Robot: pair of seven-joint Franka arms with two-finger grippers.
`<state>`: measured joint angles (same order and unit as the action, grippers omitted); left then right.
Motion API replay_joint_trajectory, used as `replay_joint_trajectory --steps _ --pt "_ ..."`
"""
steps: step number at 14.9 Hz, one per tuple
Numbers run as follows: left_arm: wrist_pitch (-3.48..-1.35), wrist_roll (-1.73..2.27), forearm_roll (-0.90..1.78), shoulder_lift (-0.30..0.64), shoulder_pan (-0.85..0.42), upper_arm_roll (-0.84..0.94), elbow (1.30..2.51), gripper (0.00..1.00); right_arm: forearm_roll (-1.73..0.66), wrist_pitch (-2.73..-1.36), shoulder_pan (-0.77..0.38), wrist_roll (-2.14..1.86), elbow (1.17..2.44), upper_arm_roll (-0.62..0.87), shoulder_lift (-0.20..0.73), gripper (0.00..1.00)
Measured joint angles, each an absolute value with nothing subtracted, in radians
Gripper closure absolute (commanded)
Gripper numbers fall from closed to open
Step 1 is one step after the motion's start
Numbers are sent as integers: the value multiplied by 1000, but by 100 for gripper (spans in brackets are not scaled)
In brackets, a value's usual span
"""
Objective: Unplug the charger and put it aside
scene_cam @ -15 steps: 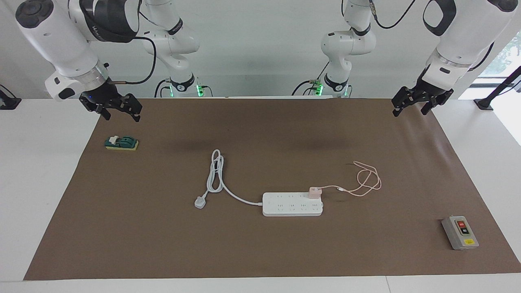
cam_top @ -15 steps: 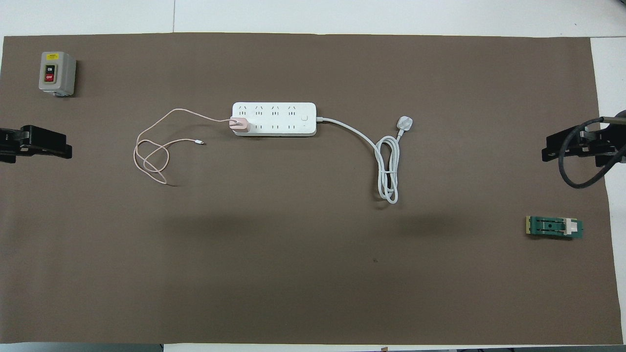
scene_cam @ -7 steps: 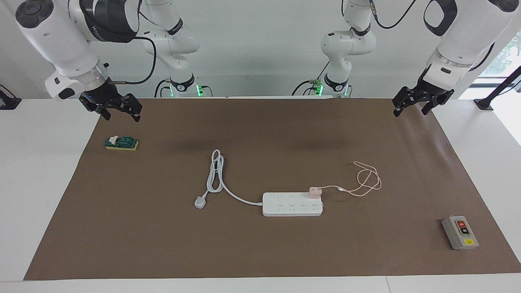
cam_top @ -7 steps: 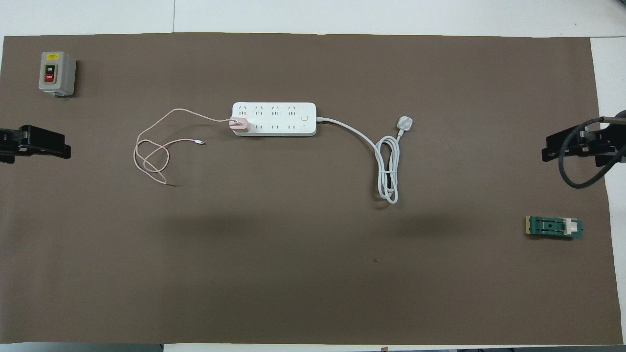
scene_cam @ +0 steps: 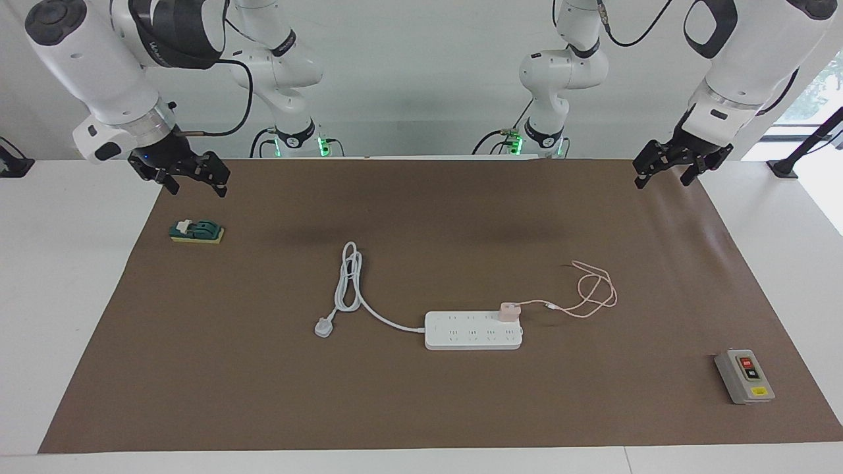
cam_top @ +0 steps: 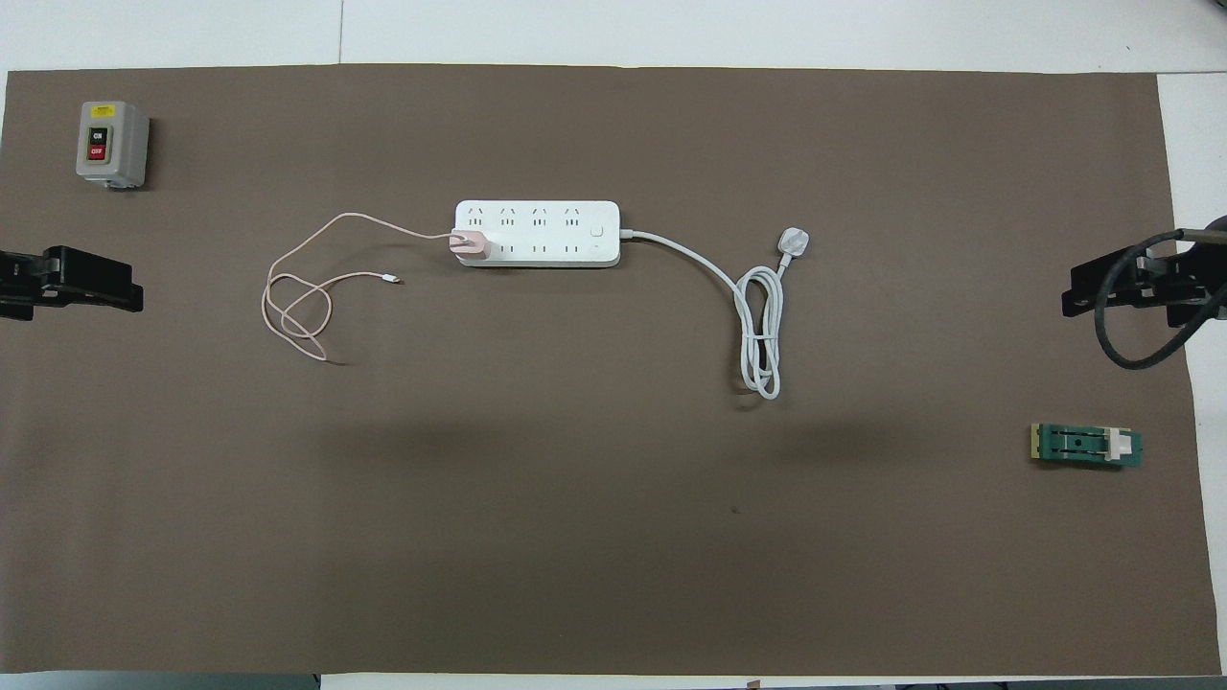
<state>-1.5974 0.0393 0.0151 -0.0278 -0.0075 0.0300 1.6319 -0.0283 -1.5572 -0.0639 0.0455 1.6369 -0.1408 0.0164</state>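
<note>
The charger (scene_cam: pixel 509 311) (cam_top: pixel 469 243) is a small pale pink cube plugged into the white power strip (scene_cam: pixel 461 336) (cam_top: pixel 551 235), at the strip's end toward the left arm. Its thin pink cable (scene_cam: pixel 596 293) (cam_top: pixel 297 307) lies in loose loops on the brown mat beside the strip. My left gripper (scene_cam: pixel 662 179) (cam_top: pixel 120 287) hangs open and empty over the mat's edge at the left arm's end. At the right arm's end, my right gripper (scene_cam: pixel 197 187) (cam_top: pixel 1078 292) also hangs open and empty over the mat's edge. Both are well away from the charger.
The strip's thick white cord (scene_cam: pixel 349 276) (cam_top: pixel 762 335) is coiled toward the right arm's end and finishes in a white plug (scene_cam: pixel 323 326) (cam_top: pixel 795 241). A grey on/off switch box (scene_cam: pixel 744 376) (cam_top: pixel 111 144) and a green knife switch (scene_cam: pixel 196 231) (cam_top: pixel 1086 446) sit near the mat's ends.
The left gripper has stayed still; nothing on the mat has moved.
</note>
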Motion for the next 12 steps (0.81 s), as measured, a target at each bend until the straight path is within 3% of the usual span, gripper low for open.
replay_joint_trajectory --steps 7,12 --pt "-1629 427 15 -28 -27 37 1635 0 -28 -1557 -64 45 1637 -140 16 0" --pt "-1648 828 15 -13 -106 39 1652 0 -28 -1557 -69 83 1638 -137 16 0"
